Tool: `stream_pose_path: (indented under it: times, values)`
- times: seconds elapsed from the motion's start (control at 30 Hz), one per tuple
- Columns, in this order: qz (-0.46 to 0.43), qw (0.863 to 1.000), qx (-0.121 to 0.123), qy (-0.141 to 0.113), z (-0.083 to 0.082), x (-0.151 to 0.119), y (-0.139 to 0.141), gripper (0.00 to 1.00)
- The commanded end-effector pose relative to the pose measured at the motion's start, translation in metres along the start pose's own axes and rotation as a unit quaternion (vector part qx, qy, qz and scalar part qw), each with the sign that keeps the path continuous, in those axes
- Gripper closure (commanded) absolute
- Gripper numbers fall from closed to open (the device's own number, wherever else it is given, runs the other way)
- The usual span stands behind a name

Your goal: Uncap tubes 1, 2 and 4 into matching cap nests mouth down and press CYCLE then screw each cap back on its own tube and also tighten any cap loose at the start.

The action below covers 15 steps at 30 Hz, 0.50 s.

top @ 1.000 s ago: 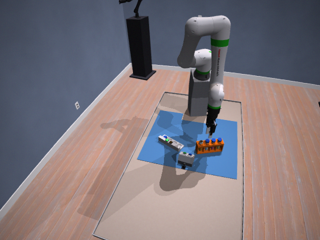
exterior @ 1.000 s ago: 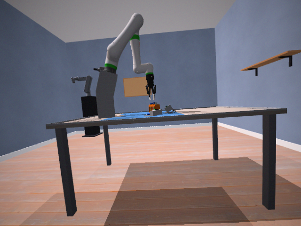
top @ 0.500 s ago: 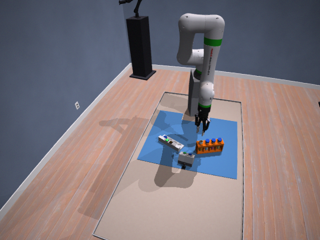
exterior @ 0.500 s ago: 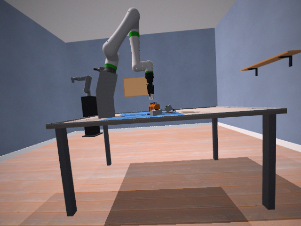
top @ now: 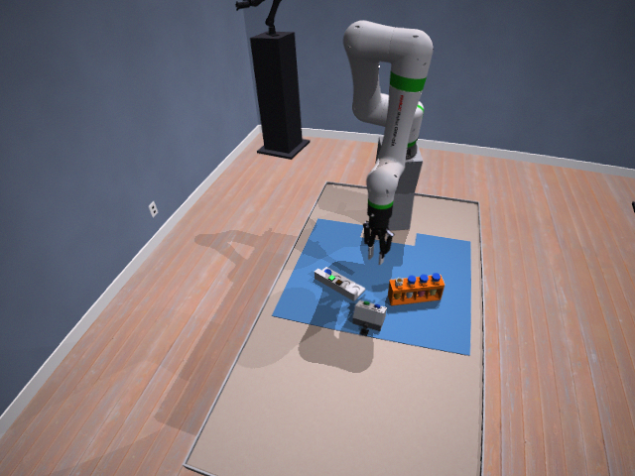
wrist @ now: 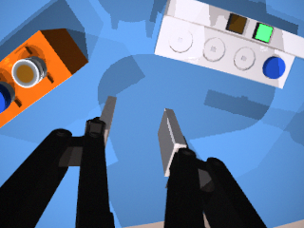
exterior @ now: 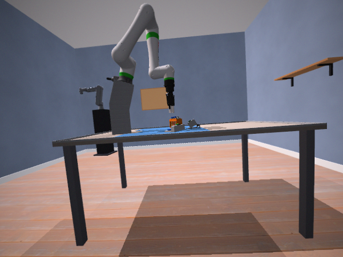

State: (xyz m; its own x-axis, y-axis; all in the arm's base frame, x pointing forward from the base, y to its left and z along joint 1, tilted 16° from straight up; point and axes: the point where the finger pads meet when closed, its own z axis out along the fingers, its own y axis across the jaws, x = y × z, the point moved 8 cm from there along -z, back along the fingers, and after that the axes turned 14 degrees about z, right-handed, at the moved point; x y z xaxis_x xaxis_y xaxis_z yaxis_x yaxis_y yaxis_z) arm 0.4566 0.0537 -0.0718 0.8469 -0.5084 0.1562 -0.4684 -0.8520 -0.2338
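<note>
My gripper is open and empty. It hangs above the blue mat between the orange station DS and the white cap tray CT. In DS, three tubes wear blue caps. The end tube nearest the tray is uncapped. One blue cap lies in the tray's end nest. The other three nests are empty. The green lamp is lit. The amber lamp is dark.
The small key desk stands in front of the tray, with the green key and blue key. All stand on the blue mat. The arm's grey pedestal stands behind.
</note>
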Motion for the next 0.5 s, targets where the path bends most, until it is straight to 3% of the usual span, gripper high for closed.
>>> stream_pose_path:
  times: [0.0,0.47]
  values:
    - [-0.001,1.0,0.0,-0.003,0.0,0.016,0.022,0.71]
    - [-0.001,1.0,0.0,-0.003,0.001,0.062,0.092,0.71]
